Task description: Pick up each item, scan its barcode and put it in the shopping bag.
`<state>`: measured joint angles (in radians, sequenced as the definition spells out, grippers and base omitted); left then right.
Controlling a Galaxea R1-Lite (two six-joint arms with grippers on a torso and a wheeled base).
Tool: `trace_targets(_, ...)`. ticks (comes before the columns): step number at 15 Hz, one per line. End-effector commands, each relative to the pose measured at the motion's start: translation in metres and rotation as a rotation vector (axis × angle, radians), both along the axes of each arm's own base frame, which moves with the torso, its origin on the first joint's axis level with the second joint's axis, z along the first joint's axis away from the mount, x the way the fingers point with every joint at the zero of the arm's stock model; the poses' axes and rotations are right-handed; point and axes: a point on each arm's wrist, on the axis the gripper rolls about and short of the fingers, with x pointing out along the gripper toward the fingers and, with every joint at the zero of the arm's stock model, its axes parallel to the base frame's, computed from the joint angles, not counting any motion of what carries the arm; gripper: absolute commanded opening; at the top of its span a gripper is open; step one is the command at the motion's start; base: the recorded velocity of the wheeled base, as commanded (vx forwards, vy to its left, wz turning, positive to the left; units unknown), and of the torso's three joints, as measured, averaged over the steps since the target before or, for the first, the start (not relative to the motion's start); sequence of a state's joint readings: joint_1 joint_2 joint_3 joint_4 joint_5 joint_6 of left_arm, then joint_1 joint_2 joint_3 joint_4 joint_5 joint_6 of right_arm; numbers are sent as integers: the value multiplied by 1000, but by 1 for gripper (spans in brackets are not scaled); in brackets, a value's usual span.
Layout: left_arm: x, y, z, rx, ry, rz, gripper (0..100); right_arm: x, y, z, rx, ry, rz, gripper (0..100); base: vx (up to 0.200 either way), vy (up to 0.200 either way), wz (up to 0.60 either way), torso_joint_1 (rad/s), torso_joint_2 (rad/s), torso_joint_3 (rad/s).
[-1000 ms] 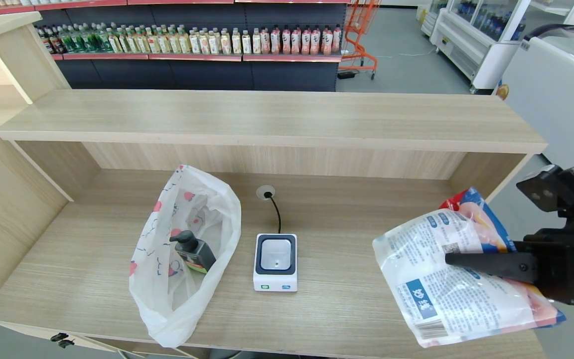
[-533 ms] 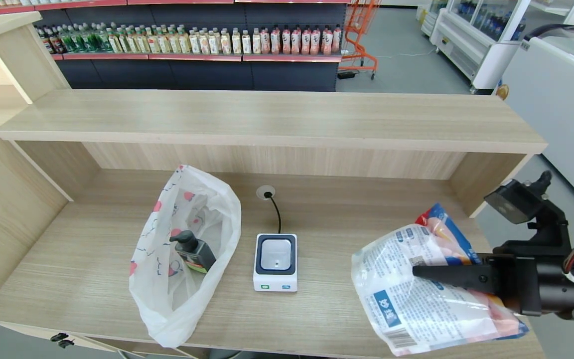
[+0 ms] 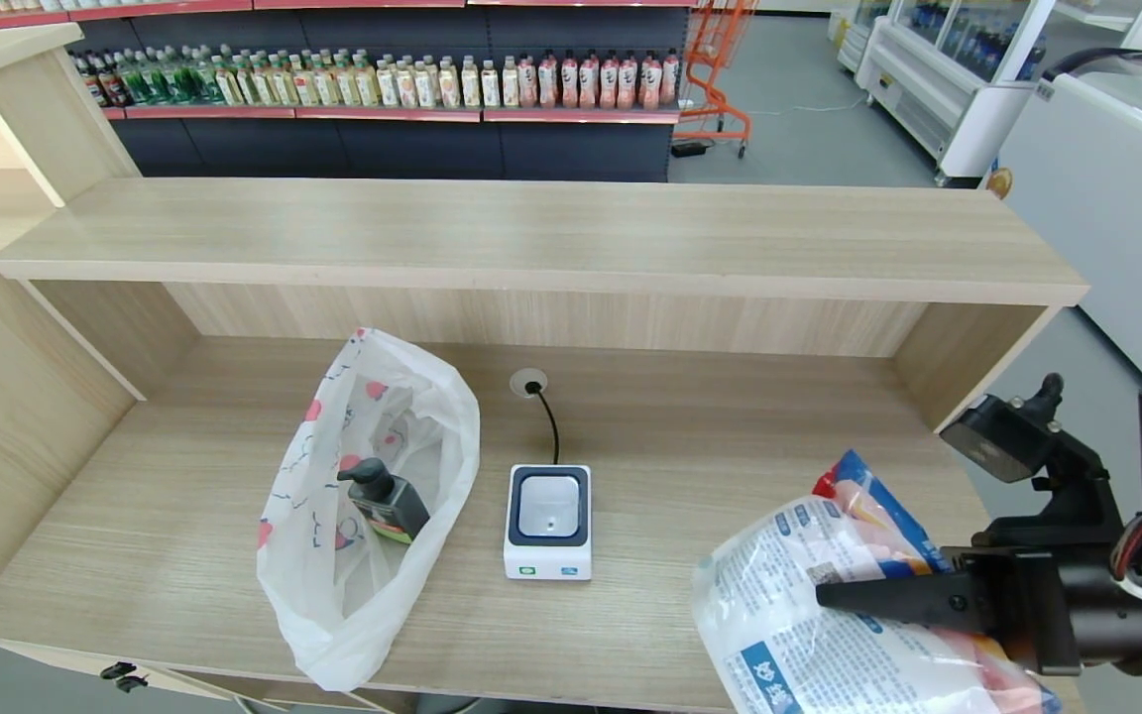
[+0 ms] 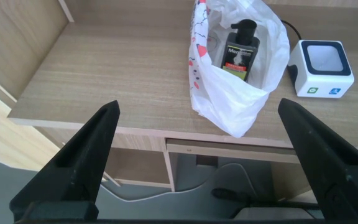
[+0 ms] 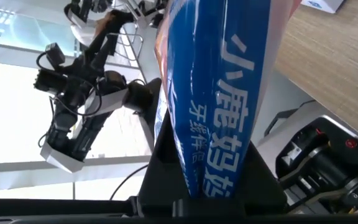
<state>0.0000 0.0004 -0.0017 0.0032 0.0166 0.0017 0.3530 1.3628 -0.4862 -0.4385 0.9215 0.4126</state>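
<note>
Packet: the shiny white-and-blue plastic dental floss packet now sits lower and more to the left, in the lower right of the head picture.
Right pincer: the black right gripper pinches the packet.
Left pincer: the left gripper is spread wide and holds nothing.
Scanner: the small white square scanner waits at centre, apart from the packet, so the scan comes next, I think.
Bag: the thin white shopping bag with red hearts lies centre-left, with a dark pump bottle inside.

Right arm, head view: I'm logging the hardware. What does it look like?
The right gripper is matte black with long tapered fingers; a black camera module sits on a bracket above the cylindrical wrist, with red, white and black cables beside it.
</note>
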Motion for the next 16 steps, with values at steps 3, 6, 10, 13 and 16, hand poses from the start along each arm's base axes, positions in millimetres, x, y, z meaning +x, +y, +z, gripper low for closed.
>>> trace_targets(3, 0, 0, 0, 0, 0, 0, 100, -3, 8, -2, -8, 21, 46, 0, 0, 0, 0, 0, 0, 0)
trace_targets(6, 0, 0, 0, 0, 0, 0, 100, -2, 9, 0, -4, 11, 45, 0, 0, 0, 0, 0, 0, 0)
trace_targets(10, 0, 0, 0, 0, 0, 0, 100, 1, 8, 3, 2, -4, 39, 0, 0, 0, 0, 0, 0, 0)
trace_targets(13, 0, 0, 0, 0, 0, 0, 100, 2, 8, 5, 4, -8, 35, 0, 0, 0, 0, 0, 0, 0)
trace_targets(16, 0, 0, 0, 0, 0, 0, 100, 2, 7, 6, 5, -15, 31, 0, 0, 0, 0, 0, 0, 0)
